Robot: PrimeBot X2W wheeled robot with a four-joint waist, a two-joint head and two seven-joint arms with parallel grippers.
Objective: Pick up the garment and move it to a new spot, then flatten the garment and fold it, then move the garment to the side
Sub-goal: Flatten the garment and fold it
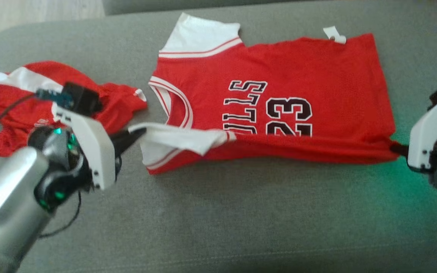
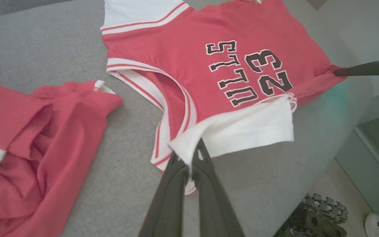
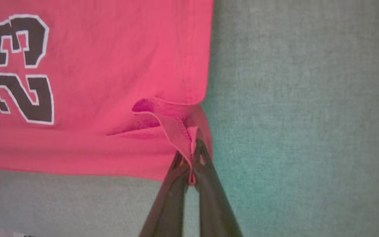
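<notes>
Left gripper [image 2: 189, 164] fingers are clamped on the white near sleeve of the red jersey [image 1: 286, 72], which lies spread print-up across the middle of the grey cushion [image 1: 241, 220], and the right gripper [image 3: 192, 166] is pinched closed on its near hem corner. Flattening looks done and the fold seems in hand: both arms would likely need to lift this near edge together and carry it evenly toward the far edge. Just beside the left gripper lies a second crumpled red garment [image 1: 17, 110], best avoided
</notes>
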